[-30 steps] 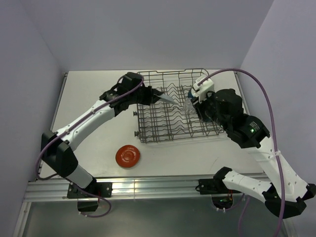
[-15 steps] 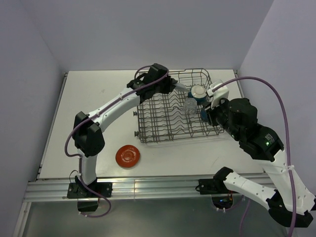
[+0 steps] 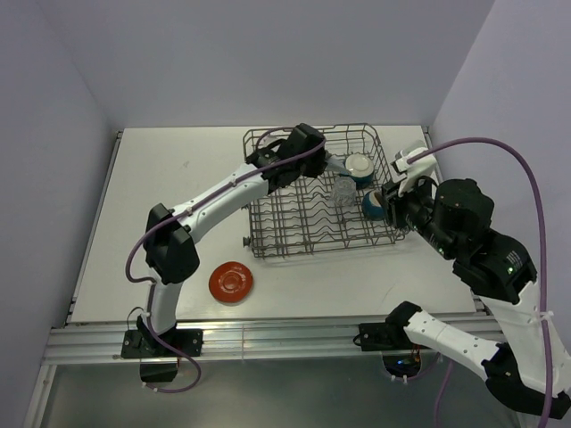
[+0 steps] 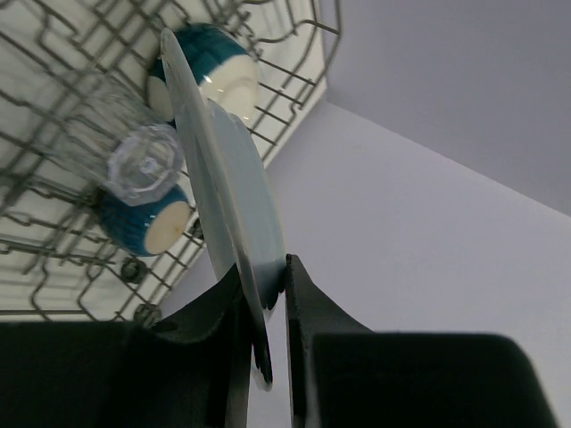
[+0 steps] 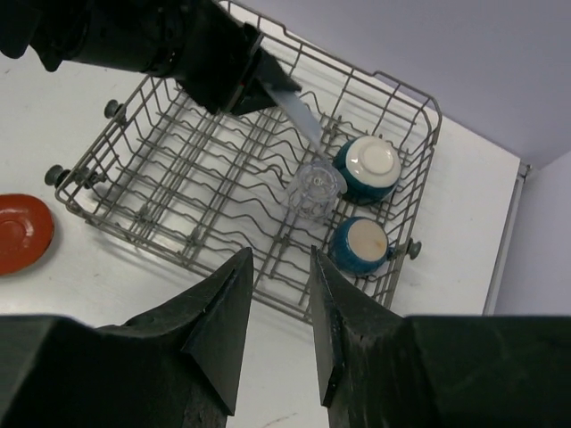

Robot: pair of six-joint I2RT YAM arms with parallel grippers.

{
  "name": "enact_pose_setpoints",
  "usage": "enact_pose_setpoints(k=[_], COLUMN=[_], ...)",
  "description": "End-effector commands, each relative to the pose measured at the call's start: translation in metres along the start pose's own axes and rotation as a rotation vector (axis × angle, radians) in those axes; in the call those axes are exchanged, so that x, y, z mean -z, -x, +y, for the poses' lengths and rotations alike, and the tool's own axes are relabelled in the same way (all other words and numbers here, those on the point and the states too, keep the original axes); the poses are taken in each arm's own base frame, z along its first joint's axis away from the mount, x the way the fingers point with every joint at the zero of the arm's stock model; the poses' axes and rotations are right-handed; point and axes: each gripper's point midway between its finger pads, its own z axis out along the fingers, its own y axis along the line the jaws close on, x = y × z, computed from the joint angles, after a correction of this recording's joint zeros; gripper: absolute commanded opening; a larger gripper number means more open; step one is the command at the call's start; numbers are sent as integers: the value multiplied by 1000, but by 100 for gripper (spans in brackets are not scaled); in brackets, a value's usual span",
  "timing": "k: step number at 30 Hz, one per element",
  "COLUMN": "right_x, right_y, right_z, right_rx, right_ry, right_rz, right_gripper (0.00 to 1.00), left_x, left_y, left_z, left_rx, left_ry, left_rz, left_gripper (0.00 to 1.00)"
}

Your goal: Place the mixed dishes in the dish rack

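The dish rack stands at the back middle of the table. My left gripper is shut on the pale blue-grey plate, holding it on edge over the rack's far right part, its rim close to the cream bowl. The clear tumbler and the dark blue mug sit in the rack's right end. The red-orange plate lies on the table in front of the rack. My right gripper is open and empty, above the rack's near right edge.
The rack has small wheels on its sides and rows of upright tines. The purple side wall rises close to the right of the rack. The table's raised front rail runs by the arm bases.
My left arm has swung right across the rack with the plate, toward the bowl. My right arm has drawn back to the right, uncovering the bowl and the mug.
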Motion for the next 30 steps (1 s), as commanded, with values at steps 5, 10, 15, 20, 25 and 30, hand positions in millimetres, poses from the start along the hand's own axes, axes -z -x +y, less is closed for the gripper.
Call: enact_pose_setpoints(k=[5, 10, 15, 20, 25, 30], right_x=[-61, -91, -107, -123, -135, -155], right_y=[2, -7, -4, 4, 12, 11], right_z=[23, 58, 69, 70, 65, 70], right_rx=[167, 270, 341, 387, 445, 478], right_ry=[71, 238, 291, 286, 246, 259], right_rz=[-60, -87, -98, -121, -154, -137], right_gripper=[38, 43, 43, 40, 38, 34], left_x=[70, 86, 96, 111, 116, 122], left_y=[43, 52, 53, 59, 59, 57], left_z=[-61, -59, -47, -43, -35, -32], left_rx=[807, 780, 782, 773, 744, 732], left_ry=[3, 50, 81, 75, 95, 100], left_rz=[79, 87, 106, 101, 101, 114], left_gripper=[0, 0, 0, 0, 0, 0])
